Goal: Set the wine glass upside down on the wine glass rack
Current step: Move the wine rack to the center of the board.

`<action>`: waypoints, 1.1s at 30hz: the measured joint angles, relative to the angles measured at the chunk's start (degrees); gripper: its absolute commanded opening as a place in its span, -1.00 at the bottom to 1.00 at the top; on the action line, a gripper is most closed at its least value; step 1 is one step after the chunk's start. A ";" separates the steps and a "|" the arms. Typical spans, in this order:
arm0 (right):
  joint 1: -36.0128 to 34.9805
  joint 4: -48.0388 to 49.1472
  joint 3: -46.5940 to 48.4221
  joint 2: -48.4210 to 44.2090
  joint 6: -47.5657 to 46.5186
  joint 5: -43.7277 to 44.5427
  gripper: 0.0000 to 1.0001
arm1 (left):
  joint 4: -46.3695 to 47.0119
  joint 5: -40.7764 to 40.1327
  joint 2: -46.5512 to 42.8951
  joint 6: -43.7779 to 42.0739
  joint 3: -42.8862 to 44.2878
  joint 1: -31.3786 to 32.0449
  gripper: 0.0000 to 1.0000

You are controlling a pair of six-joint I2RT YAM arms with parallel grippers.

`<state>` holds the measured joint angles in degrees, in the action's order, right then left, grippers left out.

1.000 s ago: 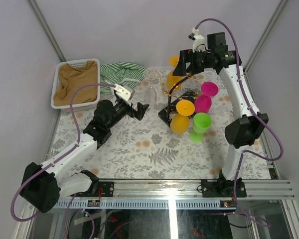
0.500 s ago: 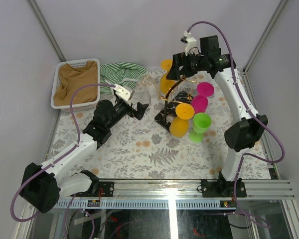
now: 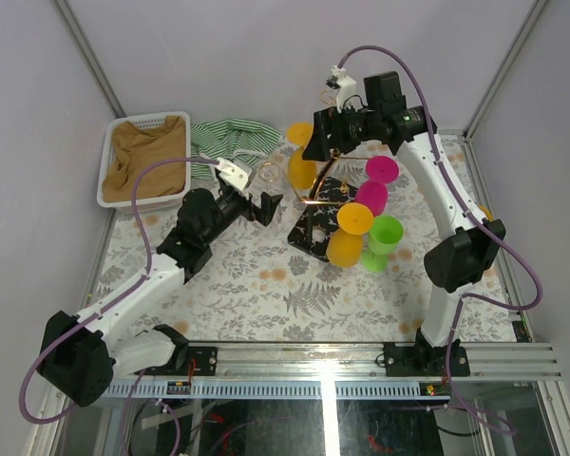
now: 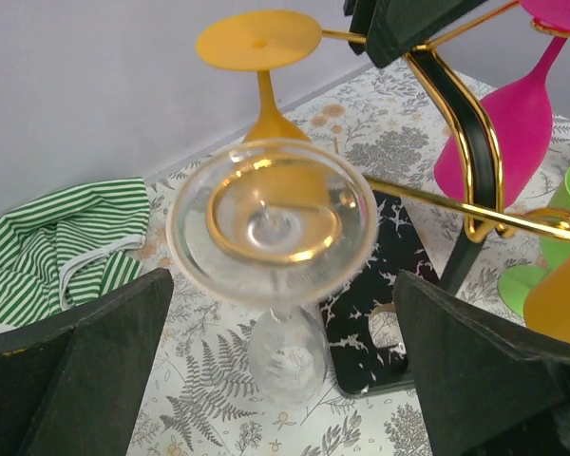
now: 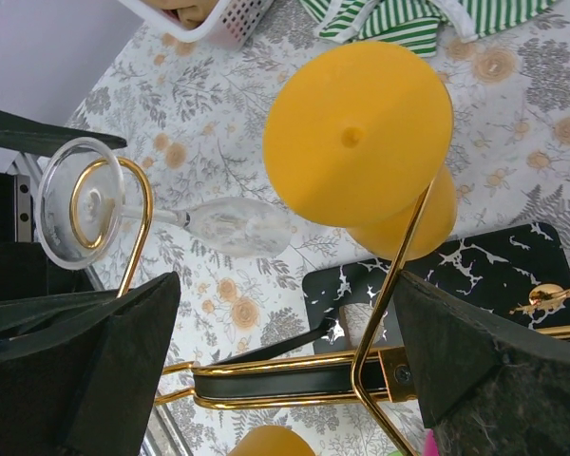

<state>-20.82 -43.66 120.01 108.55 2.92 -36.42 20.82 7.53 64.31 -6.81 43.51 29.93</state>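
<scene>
- The wine glass [image 4: 271, 228] is clear and hangs upside down. Its round foot is uppermost and its bowl points down toward the surface [image 3: 266, 285].
- The foot sits on a curled gold hook [image 4: 266, 255], whose ring shows through the clear foot, at the end of one arm of the wine glass rack [image 4: 477, 142].
- The left pincer [image 3: 261, 205] is beside the hanging glass with its fingers apart. In the left wrist view one dark finger stands on each side of the glass, with a gap showing on both sides.
- The rack is thin gold metal with a curved black band edged in gold, on a black speckled base [image 4: 389, 275].
- The right pincer [image 5: 285, 285] is at the top of the rack. Its fingers are spread and the black and gold band runs across between them. Whether they press on it cannot be told.
- An orange glass [image 5: 356, 133] hangs foot up on the neighbouring hook, just behind the clear one.
- A pink glass and a green one [image 3: 385, 233] crowd the far side of the rack.
- A striped green cloth [image 3: 228, 138] lies beyond the left pincer.
- A white basket [image 3: 114, 142] holding a brown cloth [image 3: 147, 157] is at the far left.
</scene>
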 measured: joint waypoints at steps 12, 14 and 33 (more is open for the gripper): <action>-1.84 1.57 -2.05 -0.74 -1.03 -1.31 0.99 | -6.51 3.23 -7.63 -0.35 6.27 0.00 1.00; -1.86 1.95 -2.60 -1.07 -1.18 -1.31 0.99 | -8.09 5.29 -9.42 -0.68 7.19 0.00 1.00; -3.65 5.14 -8.28 -4.48 -3.56 -1.16 0.99 | -13.14 9.25 -13.14 -2.08 7.45 0.00 1.00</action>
<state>-24.47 -38.52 111.72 104.07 -0.64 -37.58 7.68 16.78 51.18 -8.88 50.96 29.93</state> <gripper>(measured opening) 0.994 0.996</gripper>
